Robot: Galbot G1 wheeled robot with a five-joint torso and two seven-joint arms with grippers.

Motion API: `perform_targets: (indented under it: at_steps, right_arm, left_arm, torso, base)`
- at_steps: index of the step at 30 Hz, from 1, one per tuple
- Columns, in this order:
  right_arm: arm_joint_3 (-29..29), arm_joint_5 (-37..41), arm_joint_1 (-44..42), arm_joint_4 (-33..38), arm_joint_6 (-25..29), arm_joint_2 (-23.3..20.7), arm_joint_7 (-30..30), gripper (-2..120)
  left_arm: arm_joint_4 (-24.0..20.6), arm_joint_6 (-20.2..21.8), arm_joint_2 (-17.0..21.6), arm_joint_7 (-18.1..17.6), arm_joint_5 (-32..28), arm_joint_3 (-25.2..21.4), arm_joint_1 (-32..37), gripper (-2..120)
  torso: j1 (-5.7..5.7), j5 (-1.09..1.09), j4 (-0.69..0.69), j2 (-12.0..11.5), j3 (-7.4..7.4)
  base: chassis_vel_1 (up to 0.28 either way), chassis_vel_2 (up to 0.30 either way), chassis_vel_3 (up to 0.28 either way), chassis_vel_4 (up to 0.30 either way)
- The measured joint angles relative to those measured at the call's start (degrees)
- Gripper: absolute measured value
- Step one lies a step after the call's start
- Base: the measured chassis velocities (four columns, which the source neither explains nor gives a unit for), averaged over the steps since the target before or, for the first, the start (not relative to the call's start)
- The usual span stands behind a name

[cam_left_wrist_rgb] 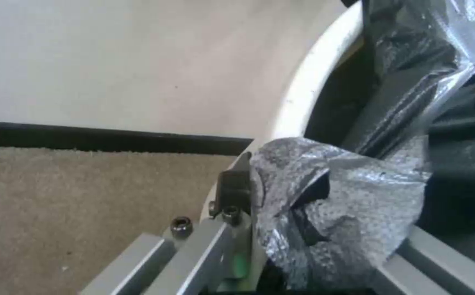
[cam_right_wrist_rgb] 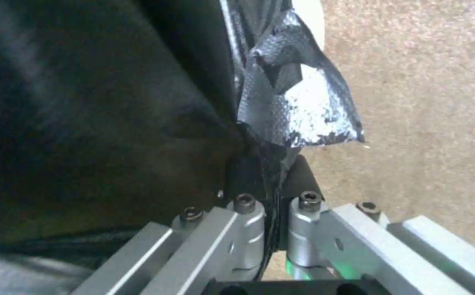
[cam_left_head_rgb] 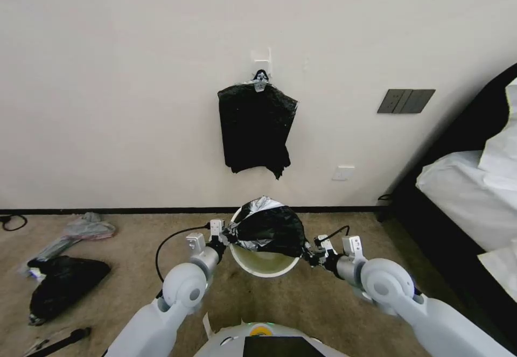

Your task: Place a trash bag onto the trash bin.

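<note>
I have the trash bag (cam_left_head_rgb: 269, 229) stretched over the trash bin (cam_left_head_rgb: 264, 265) at 12 o'clock on the carpet. My left gripper (cam_left_head_rgb: 229, 234) pinches its 9 o'clock edge, my right gripper (cam_left_head_rgb: 311, 255) its 3 o'clock edge.

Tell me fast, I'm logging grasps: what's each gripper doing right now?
Left gripper: shut on the trash bag, at the trash bin rim.
Right gripper: shut on the bag's opposite edge.
</note>
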Motion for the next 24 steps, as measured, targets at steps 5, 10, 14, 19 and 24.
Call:
perform_targets:
  at_steps: [5,10,14,19,24]
  right_arm:
    - [-0.23,-0.85,0.58,1.0,1.19,1.44,1.68,10]
    - [0.74,-5.67,0.11,2.71,3.91,1.59,2.49,26]
    - [3.51,-8.45,-1.39,4.98,5.03,0.96,2.54,41]
    - [7.86,-10.38,-5.04,8.95,5.42,-0.59,1.17,59]
    - [11.28,-16.65,-8.41,13.02,8.46,-1.76,-1.5,80]
  left_arm:
    - [-0.2,0.21,0.23,-0.31,0.0,-0.01,0.15,1]
    - [-0.01,0.5,0.04,-1.28,-0.13,-0.02,0.03,1]
    - [0.53,1.22,0.1,-2.18,-0.72,-0.19,-0.35,1]
    - [1.28,1.9,0.82,-3.15,-2.18,-0.76,-1.56,1]
    - [2.18,2.38,1.74,-3.69,-3.47,-1.24,-2.64,1]
  torso:
    - [0.0,0.01,0.0,0.0,0.0]
    - [0.0,0.0,0.0,0.0,0.0]
    - [0.0,0.01,0.0,0.0,0.0]
    - [0.0,0.0,-0.01,0.0,0.0]
    - [0.0,0.0,-0.01,0.0,0.0]
  base:
    - [0.0,0.0,0.0,0.0]
    - [0.0,0.0,0.0,0.0]
    - [0.0,0.0,0.0,0.0]
    - [0.0,0.0,0.0,0.0]
    - [0.0,0.0,0.0,0.0]
